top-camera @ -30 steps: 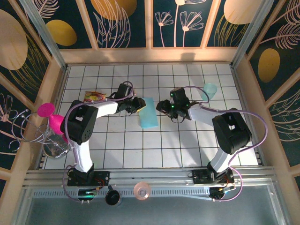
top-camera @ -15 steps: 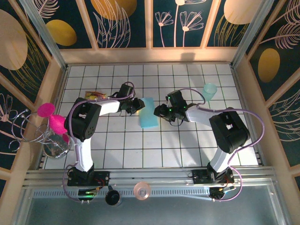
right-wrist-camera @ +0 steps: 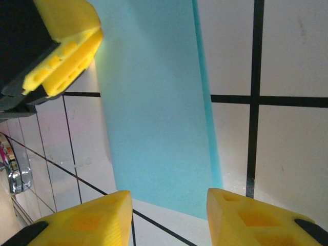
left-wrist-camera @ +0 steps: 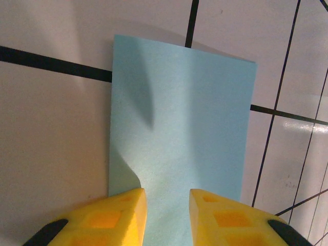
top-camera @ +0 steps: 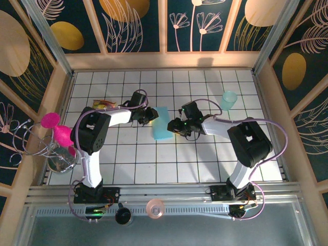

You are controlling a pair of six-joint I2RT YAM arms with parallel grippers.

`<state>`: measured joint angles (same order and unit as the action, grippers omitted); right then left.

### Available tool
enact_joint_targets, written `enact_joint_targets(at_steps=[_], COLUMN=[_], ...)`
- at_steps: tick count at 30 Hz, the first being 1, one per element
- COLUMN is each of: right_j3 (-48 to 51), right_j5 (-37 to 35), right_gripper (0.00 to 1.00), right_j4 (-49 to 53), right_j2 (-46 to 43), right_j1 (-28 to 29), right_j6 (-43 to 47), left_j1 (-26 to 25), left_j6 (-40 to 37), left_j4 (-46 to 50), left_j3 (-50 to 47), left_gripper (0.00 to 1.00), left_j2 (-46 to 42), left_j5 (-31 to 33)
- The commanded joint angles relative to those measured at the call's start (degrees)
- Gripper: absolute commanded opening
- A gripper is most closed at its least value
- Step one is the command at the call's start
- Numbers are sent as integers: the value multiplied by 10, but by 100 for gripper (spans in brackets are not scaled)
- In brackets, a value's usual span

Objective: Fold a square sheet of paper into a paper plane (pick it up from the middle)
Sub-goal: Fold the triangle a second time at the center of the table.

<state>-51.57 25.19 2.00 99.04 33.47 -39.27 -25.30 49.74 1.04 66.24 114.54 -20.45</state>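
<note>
Legend: on your white tiled tabletop [top-camera: 154, 164], a pale-teal cup [top-camera: 229, 98] stands far right, a colourful packet [top-camera: 104, 104] lies far left; pink pieces [top-camera: 56, 128] sit beyond the left wall.

The top camera is looking down on the whole table [top-camera: 128, 169] from above its near edge. Both wrist cameras are pointing down, close over the square sheet of paper [top-camera: 163, 124] from opposite sides, sharing it.

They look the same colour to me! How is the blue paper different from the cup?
The paper is flat and rectangular, lying on the tiles; the cup is round and hollow. The paper looks solid; the cup looks see-through. Both are pale blue-green.
</note>
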Motion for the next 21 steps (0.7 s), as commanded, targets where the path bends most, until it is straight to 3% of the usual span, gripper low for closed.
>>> enact_joint_targets(at_steps=[1,21], right_j3=[9,7], right_j5=[0,39], right_gripper=[43,38], right_j4=[19,-28], right_j2=[16,26], right_j1=[8,17], right_j6=[11,-2], left_j1=[-4,-3], left_j6=[-7,-5], left_j4=[47,43], left_j3=[0,-1], left_gripper=[29,28], left_j2=[18,16], left_j5=[20,15])
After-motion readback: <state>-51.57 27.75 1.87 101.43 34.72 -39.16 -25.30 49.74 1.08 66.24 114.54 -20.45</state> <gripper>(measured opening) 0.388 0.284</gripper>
